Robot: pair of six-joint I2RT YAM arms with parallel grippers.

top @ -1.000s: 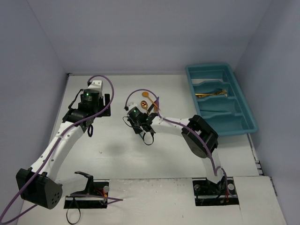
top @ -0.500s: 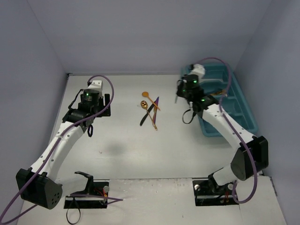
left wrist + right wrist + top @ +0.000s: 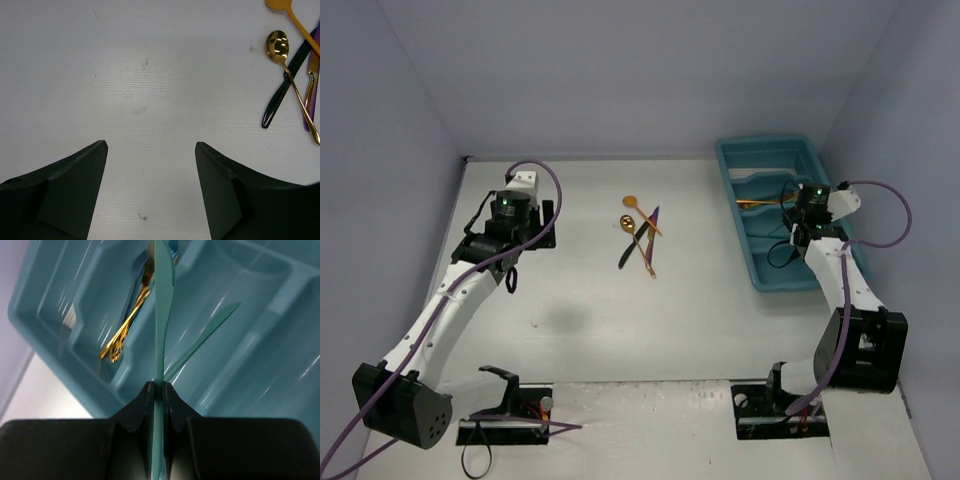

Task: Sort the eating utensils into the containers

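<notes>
Left gripper (image 3: 151,147) is hovering over bare table (image 3: 150,75), fingers spread wide, holding nothing, so it's idling. Just off to its right the unsorted pieces are lying in a loose crossed pile mid-table: gold spoon (image 3: 278,44) with its handle running over a black piece (image 3: 280,97), a purple piece (image 3: 308,100) beside them, and a second gold piece (image 3: 295,17) poking in at the frame's top edge. Right gripper (image 3: 158,390) is doing the work: fingers are pressed on the handle of a teal knife (image 3: 163,300), blade pointing away, hanging over the middle of the tray (image 3: 765,142). In the wrist view a second teal knife (image 3: 200,340) is lying in the compartment below and right of the held blade, and gold forks (image 3: 127,325) are sitting in the next one to the left. Reading this as the drop-off step for this knife, with four pieces waiting on the table. Next move is probably shifting the blade off the divider line towards the knife compartment, lowering, then opening the fingers; the tip is overlapping the fork side right now, so alignment matters.
</notes>
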